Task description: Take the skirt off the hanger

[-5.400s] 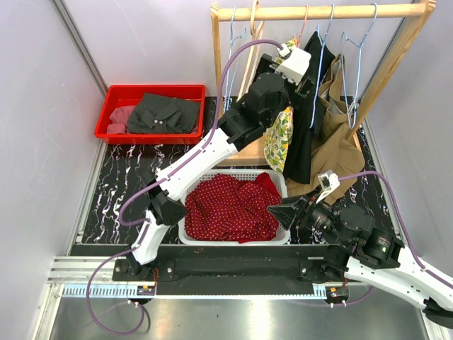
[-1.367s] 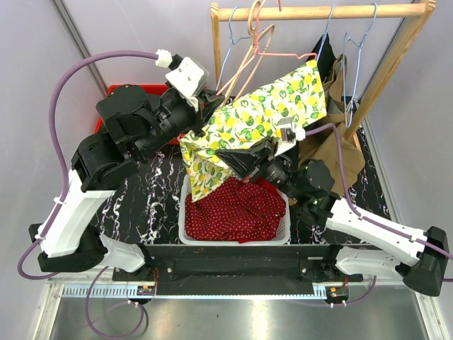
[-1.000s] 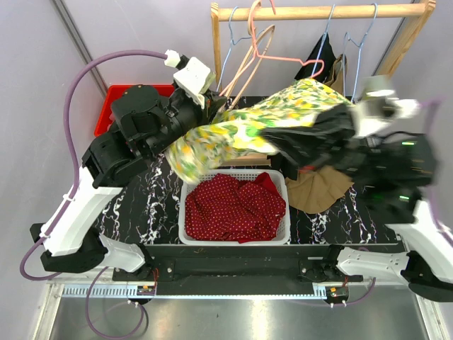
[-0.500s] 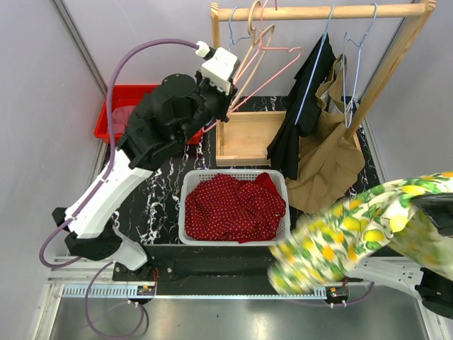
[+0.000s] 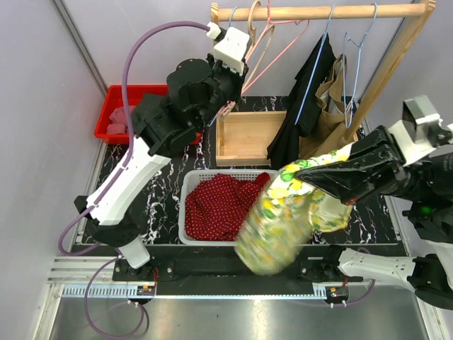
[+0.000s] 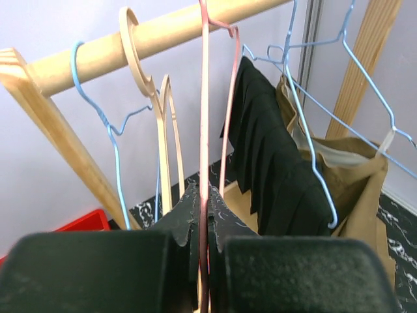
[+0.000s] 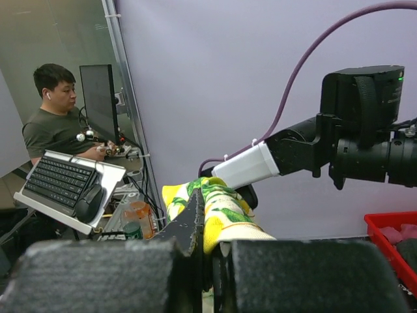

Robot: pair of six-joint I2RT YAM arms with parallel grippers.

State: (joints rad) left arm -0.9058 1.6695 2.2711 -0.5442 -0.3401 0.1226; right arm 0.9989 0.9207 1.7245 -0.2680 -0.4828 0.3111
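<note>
The skirt (image 5: 279, 223), yellow with a lemon print, hangs blurred over the basket's near right corner, free of the hanger. My right gripper (image 5: 291, 170) is shut on its top edge. In the right wrist view the skirt (image 7: 225, 212) bunches between the fingers of the right gripper (image 7: 205, 205). The pink wire hanger (image 5: 276, 53) is bare and slants up toward the wooden rail (image 5: 318, 10). My left gripper (image 5: 230, 105) is shut on its lower part. The left wrist view shows the pink hanger (image 6: 204, 98) pinched in the left gripper (image 6: 204, 192).
A white basket (image 5: 185, 185) holds red dotted cloth. A red bin (image 5: 113, 106) of clothes stands far left, a wooden box (image 5: 244, 138) under the rail. Black (image 5: 304, 106) and tan (image 5: 333, 127) garments hang on blue hangers. Other bare hangers (image 6: 163, 130) hang on the rail.
The skirt came off the pink hanger; my right arm swung it out to the right and back over the basket's near corner. My left arm raised the bare hanger toward the rail.
</note>
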